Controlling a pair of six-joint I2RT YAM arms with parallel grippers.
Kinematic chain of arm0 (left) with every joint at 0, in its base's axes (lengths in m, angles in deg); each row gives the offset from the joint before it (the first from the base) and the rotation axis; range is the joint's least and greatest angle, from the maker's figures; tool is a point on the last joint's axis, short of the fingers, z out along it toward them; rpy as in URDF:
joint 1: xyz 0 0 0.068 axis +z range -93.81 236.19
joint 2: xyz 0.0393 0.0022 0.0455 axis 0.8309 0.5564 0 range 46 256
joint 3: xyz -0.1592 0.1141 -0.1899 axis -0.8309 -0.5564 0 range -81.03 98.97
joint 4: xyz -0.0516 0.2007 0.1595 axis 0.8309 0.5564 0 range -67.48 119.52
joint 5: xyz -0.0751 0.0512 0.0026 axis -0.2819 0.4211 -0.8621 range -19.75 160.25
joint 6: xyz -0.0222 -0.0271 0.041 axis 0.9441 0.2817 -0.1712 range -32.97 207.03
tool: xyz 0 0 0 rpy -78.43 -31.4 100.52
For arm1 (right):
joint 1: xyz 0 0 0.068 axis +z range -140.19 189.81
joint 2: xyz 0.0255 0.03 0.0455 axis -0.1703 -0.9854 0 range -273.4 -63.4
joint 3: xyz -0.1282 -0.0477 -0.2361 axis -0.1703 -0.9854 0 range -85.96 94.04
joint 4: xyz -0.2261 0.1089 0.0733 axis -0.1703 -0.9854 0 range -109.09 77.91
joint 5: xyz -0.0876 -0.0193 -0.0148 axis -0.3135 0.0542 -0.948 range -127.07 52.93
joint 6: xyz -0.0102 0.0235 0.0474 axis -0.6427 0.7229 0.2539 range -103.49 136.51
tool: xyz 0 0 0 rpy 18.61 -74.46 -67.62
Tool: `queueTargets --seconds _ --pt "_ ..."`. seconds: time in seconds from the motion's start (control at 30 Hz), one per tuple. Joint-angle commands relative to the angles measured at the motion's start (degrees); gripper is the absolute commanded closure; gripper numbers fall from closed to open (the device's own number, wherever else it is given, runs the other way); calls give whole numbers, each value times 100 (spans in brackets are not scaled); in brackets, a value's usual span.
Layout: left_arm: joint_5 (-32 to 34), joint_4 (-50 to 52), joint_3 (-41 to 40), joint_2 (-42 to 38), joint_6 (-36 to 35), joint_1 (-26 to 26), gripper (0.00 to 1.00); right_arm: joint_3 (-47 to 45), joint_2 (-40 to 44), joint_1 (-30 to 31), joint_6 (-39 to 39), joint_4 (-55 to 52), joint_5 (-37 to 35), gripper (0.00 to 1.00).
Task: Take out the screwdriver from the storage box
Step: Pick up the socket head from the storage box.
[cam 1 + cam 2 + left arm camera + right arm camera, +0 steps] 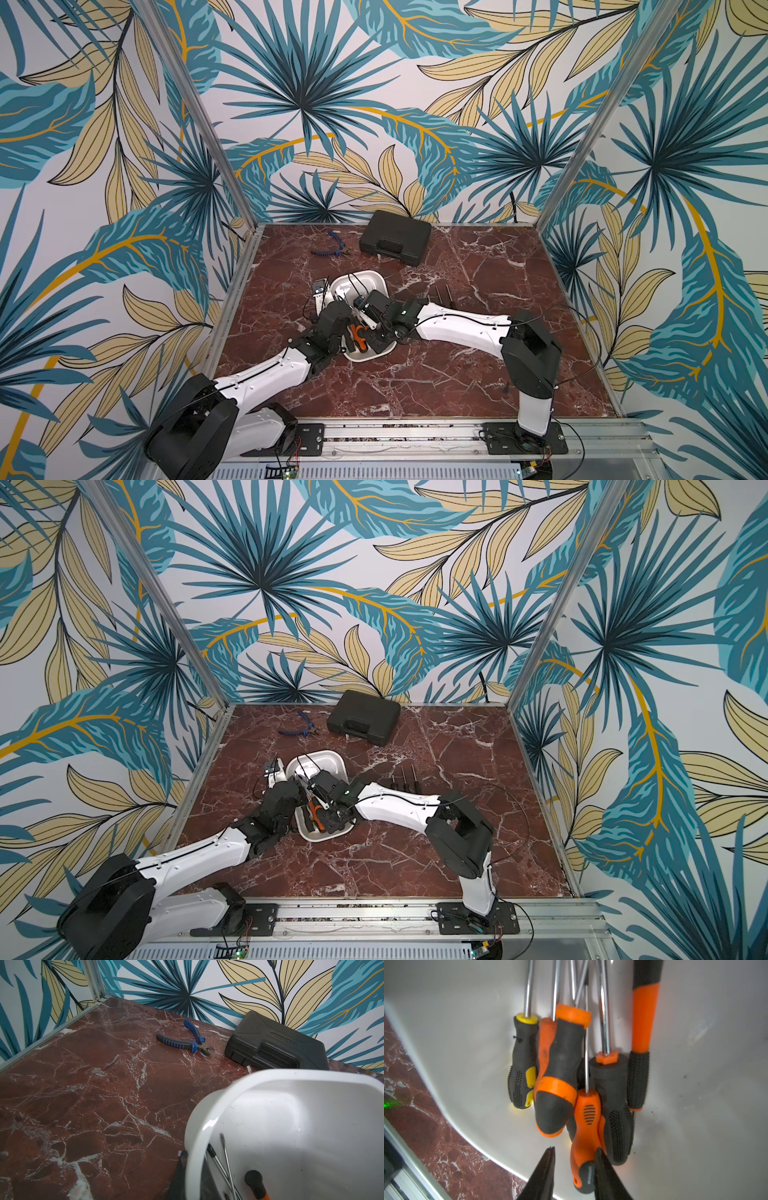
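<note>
One box (376, 279), mid-frame in both top views; left gripper (195, 1167) clenched on its wall, apparently. About six screwdrivers (358, 334) bunched at its lower end. Nearer: right gripper (576, 1174), jaws parted astride small orange screwdriver (588, 1126), unclamped. Butt toward it, shaft pointing away.

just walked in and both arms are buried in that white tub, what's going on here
The robot is fishing a screwdriver out of the white storage box. The left claw looks pinched on the box's rim, apparently steadying it. The right claw is down inside, open, straddling the handle of the slim orange screwdriver, which lies on top of a pile of other screwdrivers. Nothing is lifted yet.
</note>
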Motion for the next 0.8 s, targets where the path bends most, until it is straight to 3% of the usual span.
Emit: queueTargets --seconds 0.0,0.67,0.77 --pt "3 -361 121 -79 69 -6 100 -111 -196 24 125 27 -217 67" --pt "-8 -387 108 -57 91 -2 100 -119 -633 41 32 -262 -219 65" --pt "-8 -405 117 -61 91 -2 100 -138 -643 44 50 -308 -334 69"
